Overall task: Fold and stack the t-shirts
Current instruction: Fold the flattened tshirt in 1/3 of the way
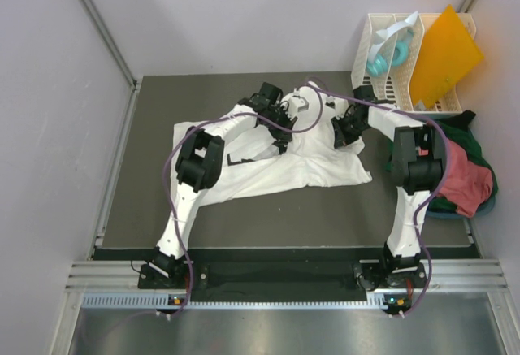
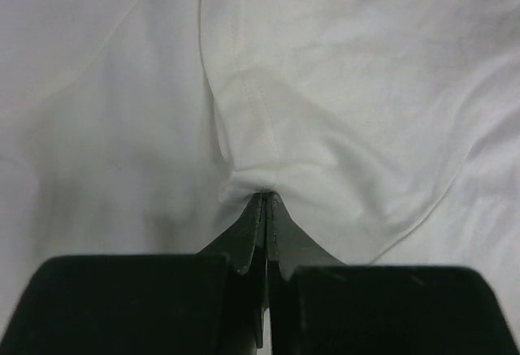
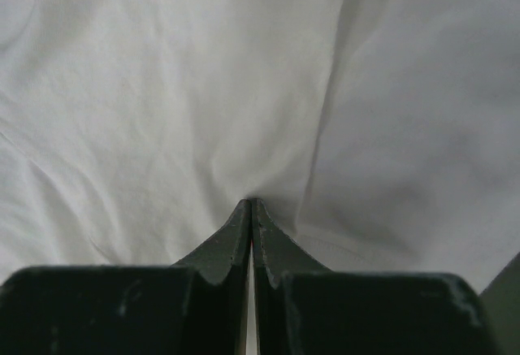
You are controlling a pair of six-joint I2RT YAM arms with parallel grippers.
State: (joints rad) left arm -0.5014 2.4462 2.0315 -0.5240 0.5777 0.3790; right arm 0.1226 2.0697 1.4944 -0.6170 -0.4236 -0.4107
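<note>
From above, the white t-shirt lies crumpled across the middle of the dark table. Its far part is drawn up into a peak between the left gripper and the right gripper. Bare table shows left of the shirt and along its near edge. The right side is crowded: a salmon-red t-shirt and a dark green t-shirt are heaped at the table's right edge, and beyond them stand a white slatted rack and a leaning orange sheet. Pale walls close in the left, back and right. At the left wrist, the left gripper has its fingers pressed together on a bunched fold of the white t-shirt, just beside a stitched hem. At the right wrist, the right gripper is likewise closed tight, pinching the white t-shirt, with creases spreading from its tips.
</note>
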